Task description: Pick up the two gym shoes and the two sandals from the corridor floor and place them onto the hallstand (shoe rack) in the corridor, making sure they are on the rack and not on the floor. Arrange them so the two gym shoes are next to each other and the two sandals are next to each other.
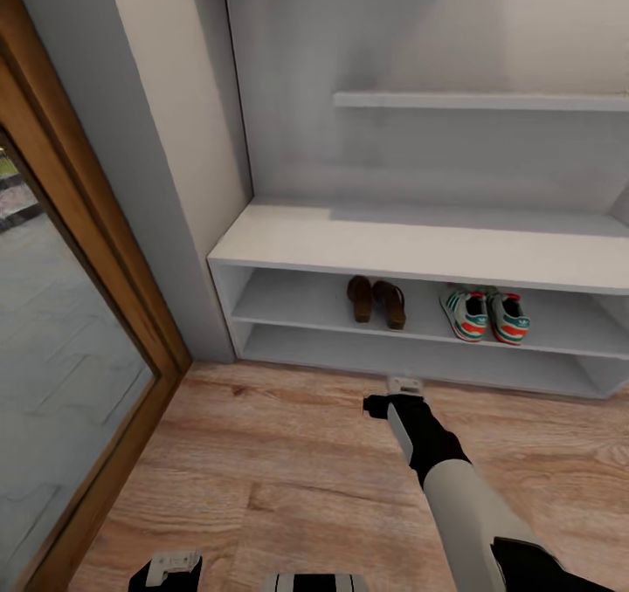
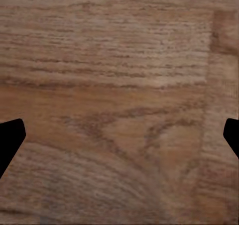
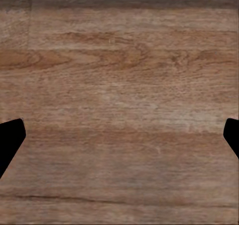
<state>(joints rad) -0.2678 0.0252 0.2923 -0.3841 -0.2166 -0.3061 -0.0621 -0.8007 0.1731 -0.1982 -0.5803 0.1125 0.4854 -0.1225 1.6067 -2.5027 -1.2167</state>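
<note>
shoes are all sitting on the upper open shelf of the hallstand (image 1: pixel 419 247), under its bench top. the two sandals (image 1: pixel 376 301) are lying side by side toward the left of that shelf, just beside each other, and the two gym shoes (image 1: pixel 485 314) are lying side by side to their right, touching or nearly so, heels facing out. a small gap is separating the sandal pair from the sneaker pair. a wall shelf (image 1: pixel 480 100) is hanging above the bench.

the right gripper (image 3: pixel 119 138) is pointing down at the corridor floor (image 1: pixel 262 470) just in front of the rack's base, its arm reaching forward in the head view. its fingertips (image 3: pixel 10 140) are standing wide apart with nothing but planks between them. the left gripper (image 2: pixel 119 138) is likewise spread wide over bare flooring and is gripping nothing. a wood-framed glass door (image 1: pixel 61 339) is standing at the left.
</note>
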